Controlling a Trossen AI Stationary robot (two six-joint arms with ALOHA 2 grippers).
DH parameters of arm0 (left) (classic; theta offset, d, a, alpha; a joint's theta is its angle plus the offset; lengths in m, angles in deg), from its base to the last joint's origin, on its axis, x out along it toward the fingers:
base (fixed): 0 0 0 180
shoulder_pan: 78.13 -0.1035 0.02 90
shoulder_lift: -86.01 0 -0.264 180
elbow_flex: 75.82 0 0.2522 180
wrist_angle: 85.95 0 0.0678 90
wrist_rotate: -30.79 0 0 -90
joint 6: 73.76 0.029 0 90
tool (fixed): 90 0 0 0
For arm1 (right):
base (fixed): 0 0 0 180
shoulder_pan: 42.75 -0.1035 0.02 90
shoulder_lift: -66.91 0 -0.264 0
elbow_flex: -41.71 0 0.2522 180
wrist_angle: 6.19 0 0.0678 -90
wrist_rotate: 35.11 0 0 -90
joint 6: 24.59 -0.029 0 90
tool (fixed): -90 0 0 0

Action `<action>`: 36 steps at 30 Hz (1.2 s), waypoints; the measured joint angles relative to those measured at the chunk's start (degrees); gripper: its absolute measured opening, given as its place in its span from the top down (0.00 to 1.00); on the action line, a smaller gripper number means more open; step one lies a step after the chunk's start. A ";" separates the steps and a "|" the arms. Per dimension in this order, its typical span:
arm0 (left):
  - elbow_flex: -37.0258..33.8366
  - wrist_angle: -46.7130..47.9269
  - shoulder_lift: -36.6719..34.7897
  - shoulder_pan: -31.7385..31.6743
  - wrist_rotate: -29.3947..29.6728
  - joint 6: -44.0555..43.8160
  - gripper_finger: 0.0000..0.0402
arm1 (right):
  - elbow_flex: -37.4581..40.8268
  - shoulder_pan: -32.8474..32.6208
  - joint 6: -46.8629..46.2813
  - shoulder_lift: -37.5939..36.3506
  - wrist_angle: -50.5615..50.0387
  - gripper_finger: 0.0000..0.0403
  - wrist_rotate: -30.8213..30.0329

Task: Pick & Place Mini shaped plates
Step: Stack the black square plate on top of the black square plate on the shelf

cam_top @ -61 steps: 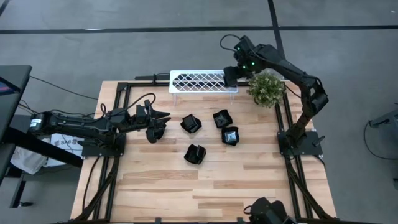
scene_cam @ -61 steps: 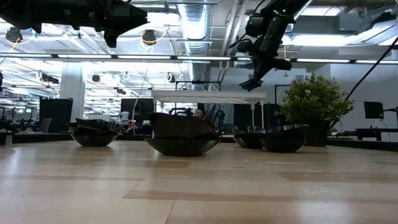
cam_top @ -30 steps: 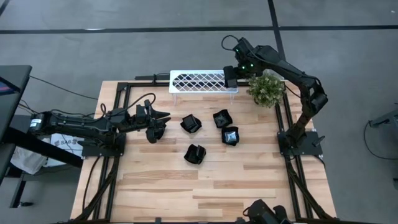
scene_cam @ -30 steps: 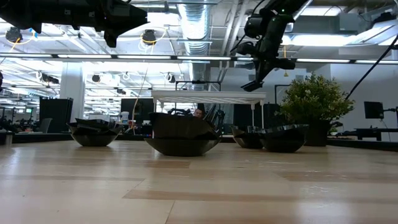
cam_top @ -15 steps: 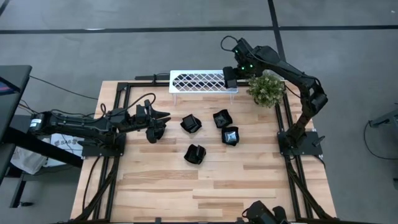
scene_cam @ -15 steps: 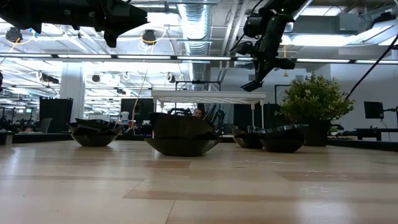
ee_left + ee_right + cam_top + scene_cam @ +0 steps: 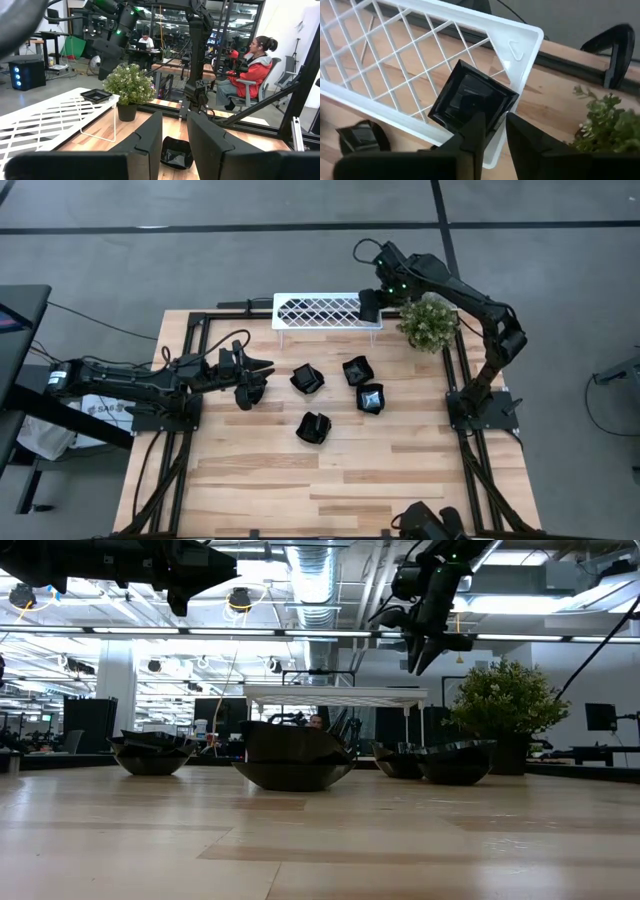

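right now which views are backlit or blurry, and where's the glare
Low view: bright ceiling lights behind leave the glossy black mini plates as dark silhouettes, and the near wooden tabletop is soft. Left wrist view: the left gripper's dark fingers are blurred, close to the lens. Right wrist view: the square black plate on the white lattice rack shows a pale sheen. High view: even, no glare.

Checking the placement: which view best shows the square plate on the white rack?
The right wrist view: the square plate is near its middle, lying on the white rack. The left wrist view shows it small; the right gripper hides it from above.
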 joint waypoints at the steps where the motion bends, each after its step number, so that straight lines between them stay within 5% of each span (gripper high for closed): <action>1: 0.00 0.00 0.01 0.01 -0.02 0.00 0.77 | 0.00 0.04 1.23 -0.20 0.02 0.82 -0.35; 5: 0.00 0.00 0.01 0.00 0.00 0.02 0.77 | 0.00 -0.90 7.54 -2.96 1.98 0.82 -6.16; 13: 0.00 -0.03 0.00 0.00 1.58 2.81 0.77 | 5.05 -12.06 13.47 -15.45 7.81 0.82 -28.66; 19: 0.00 4.14 0.00 0.76 1.52 1.42 0.77 | 23.89 -22.85 18.54 -29.58 23.47 0.82 -27.29; 27: 0.00 2.14 4.79 8.88 -2.79 16.04 0.77 | 51.54 -39.20 23.73 -41.94 51.18 0.82 -24.28; 36: 0.37 -7.23 14.72 8.93 -2.03 16.09 0.77 | 60.59 -50.04 31.39 -40.08 61.86 0.82 -24.28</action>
